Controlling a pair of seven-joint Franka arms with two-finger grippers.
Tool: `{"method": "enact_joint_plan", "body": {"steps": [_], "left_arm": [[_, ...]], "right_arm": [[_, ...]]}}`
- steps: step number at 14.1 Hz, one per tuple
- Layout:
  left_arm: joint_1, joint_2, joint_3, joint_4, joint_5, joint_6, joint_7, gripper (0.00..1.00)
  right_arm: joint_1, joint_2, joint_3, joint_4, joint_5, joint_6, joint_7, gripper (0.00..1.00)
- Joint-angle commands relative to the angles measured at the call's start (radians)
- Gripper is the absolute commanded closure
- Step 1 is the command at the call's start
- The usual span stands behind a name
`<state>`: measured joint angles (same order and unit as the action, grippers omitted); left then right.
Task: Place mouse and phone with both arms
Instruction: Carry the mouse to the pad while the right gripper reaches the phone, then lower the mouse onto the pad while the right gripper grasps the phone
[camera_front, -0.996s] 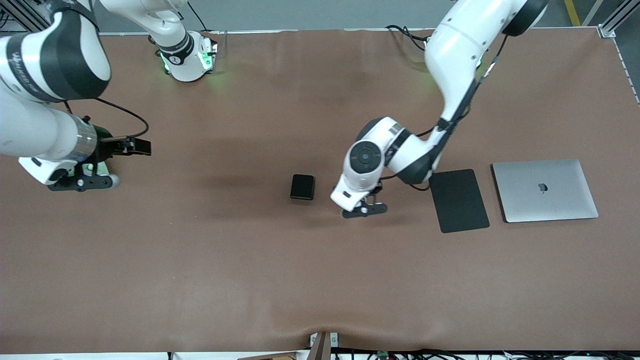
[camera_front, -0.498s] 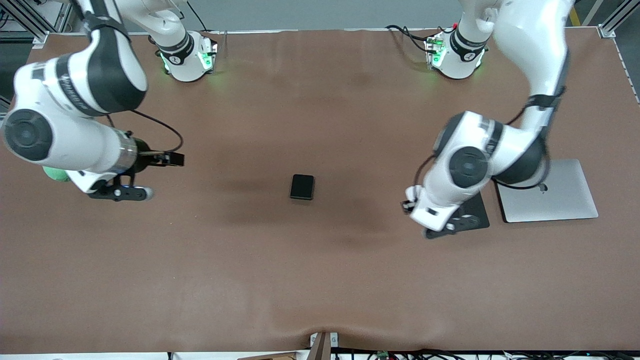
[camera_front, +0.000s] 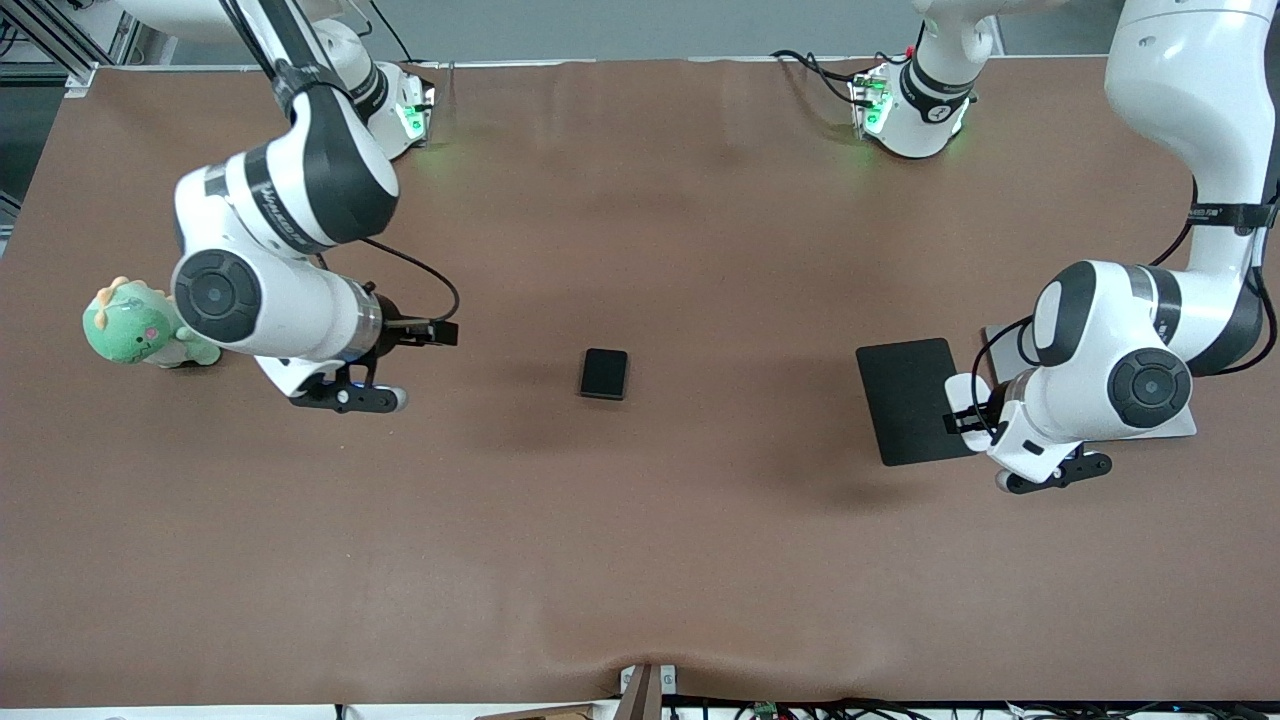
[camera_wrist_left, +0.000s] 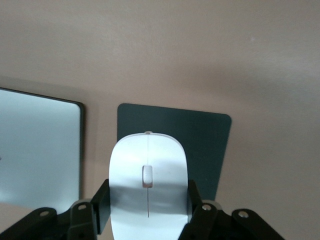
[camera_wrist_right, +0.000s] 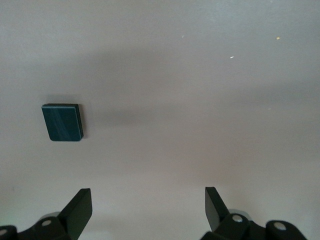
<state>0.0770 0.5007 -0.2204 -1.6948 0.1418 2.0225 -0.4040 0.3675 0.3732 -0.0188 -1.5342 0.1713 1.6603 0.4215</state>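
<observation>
My left gripper (camera_front: 1050, 472) is shut on the white mouse (camera_wrist_left: 148, 180), its fingers (camera_wrist_left: 100, 205) pressed against the mouse's two sides. It hangs over the gap between the black mouse pad (camera_front: 905, 400) and the laptop. The pad also shows in the left wrist view (camera_wrist_left: 210, 145), past the mouse. The black phone (camera_front: 604, 373) lies flat at mid-table, apart from both grippers. My right gripper (camera_front: 345, 397) is open and empty over bare table between a green plush toy and the phone. The phone shows ahead of it in the right wrist view (camera_wrist_right: 62, 122), off to one side of its open gripper (camera_wrist_right: 147, 200).
A silver laptop (camera_wrist_left: 40, 145) lies shut beside the mouse pad at the left arm's end, mostly hidden under the left arm in the front view. A green plush toy (camera_front: 130, 325) sits at the right arm's end. The brown table cover (camera_front: 640, 560) is bare nearer the front camera.
My left gripper has swung from beside the phone to the mouse pad and laptop, carrying the mouse. My right arm has moved toward the phone, uncovering the plush toy.
</observation>
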Motion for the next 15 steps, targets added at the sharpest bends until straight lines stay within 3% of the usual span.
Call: {"method": "enact_joint_plan", "body": {"steps": [1,8,15], "left_arm": [[0.016,-0.028,-0.014,-0.161,0.024,0.172,-0.004,1.00],[0.015,-0.016,-0.036,-0.204,0.025,0.189,-0.001,1.00],[0.020,0.015,-0.036,-0.266,0.025,0.298,-0.001,1.00]], "right_arm": [[0.071,0.053,-0.006,0.017,0.016,0.065,0.101,0.00],[0.148,0.170,-0.006,0.014,0.016,0.225,0.172,0.00],[0.229,0.272,-0.007,0.012,0.013,0.389,0.264,0.00]]}}
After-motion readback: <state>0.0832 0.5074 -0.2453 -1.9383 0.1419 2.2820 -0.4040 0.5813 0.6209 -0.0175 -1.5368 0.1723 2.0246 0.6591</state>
